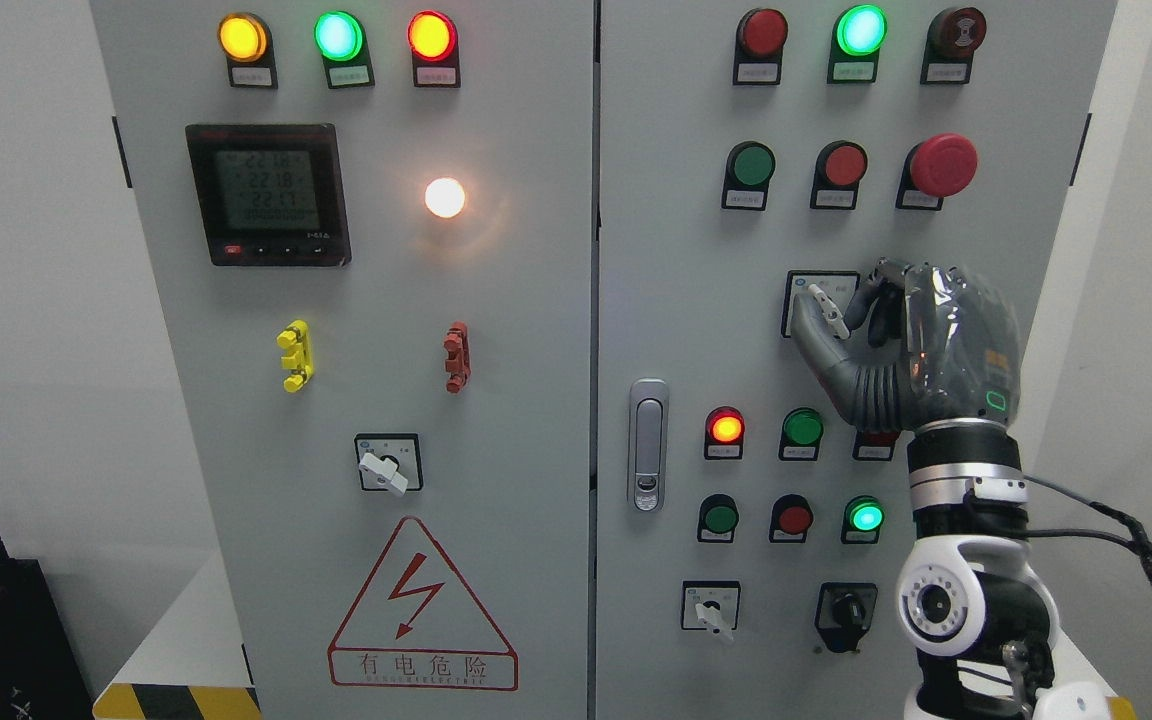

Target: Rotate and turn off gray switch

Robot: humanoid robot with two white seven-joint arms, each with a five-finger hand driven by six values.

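Observation:
A gray rotary switch (826,310) sits on a black-framed plate on the right cabinet door, its light handle tilted with the top end toward the upper left. My right hand (841,315) is raised against the panel with thumb and fingers closed around the handle. The thumb (816,335) lies under and left of the handle; the fingers (881,295) curl over from the right. The left arm is out of view.
Similar gray switches sit at the left door (383,470) and lower right door (711,612). A black knob switch (846,610) is beside my forearm. A red mushroom stop button (941,165) is above my hand. The door latch (647,445) is to the left.

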